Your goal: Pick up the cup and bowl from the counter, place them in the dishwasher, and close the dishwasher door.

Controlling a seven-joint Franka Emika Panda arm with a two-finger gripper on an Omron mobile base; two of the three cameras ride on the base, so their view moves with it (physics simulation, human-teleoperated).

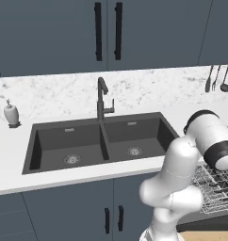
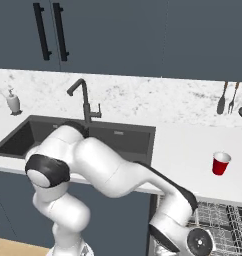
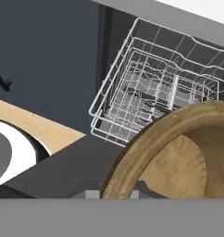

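Pincer clenched on the bowl [image 3: 178,157] beside the dishwasher's rack [image 3: 151,88]: it should clear the wire rim, then lower level.

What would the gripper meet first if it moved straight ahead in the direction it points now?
Probably the wire rack of the open dishwasher. The gripper holds the bowl close to the camera, and the rack lies directly beyond it. The depth between them is hard to judge.
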